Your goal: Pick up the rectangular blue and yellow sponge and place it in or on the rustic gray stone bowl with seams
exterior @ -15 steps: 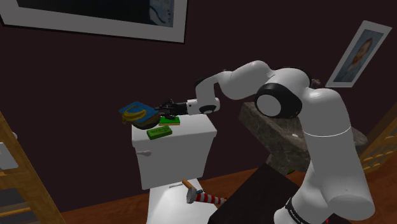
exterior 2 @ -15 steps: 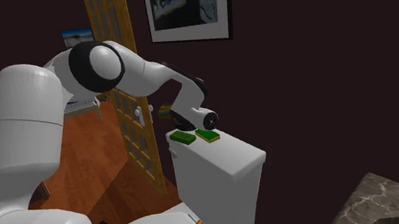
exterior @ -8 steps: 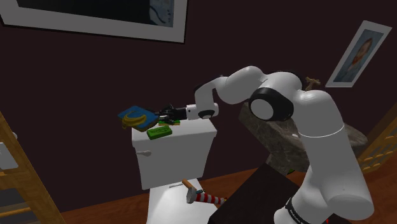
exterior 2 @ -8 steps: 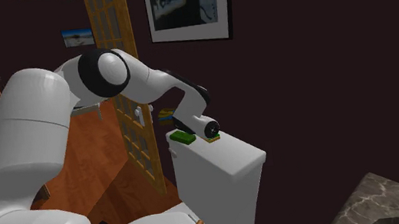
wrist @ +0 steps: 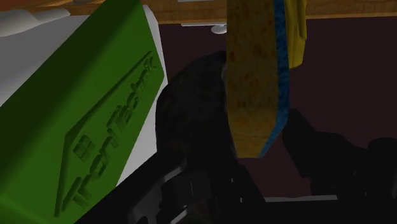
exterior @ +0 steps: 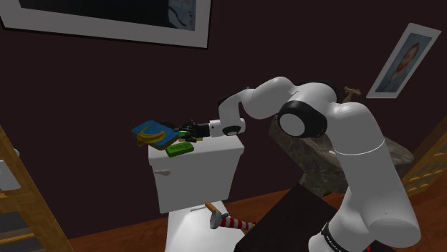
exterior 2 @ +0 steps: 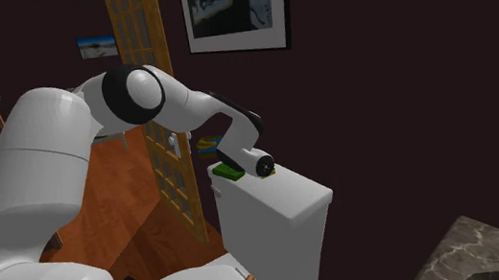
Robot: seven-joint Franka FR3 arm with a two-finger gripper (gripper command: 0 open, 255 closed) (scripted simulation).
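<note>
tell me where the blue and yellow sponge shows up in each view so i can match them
Shoulder view: the sponge sits left of centre, at the gripper tip, above the white toilet tank's left end.
Second exterior view: sponge near the middle, peeking from behind the arm's wrist.
Wrist view: sponge edge-on in the gripper.
Shared landmark: the tank.

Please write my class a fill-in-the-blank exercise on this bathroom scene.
1. The box on the tank is ___.
2. A ___ lies on the toilet lid.
3. The sponge is blue and ___.
Missing words: green; hammer; yellow.
</note>
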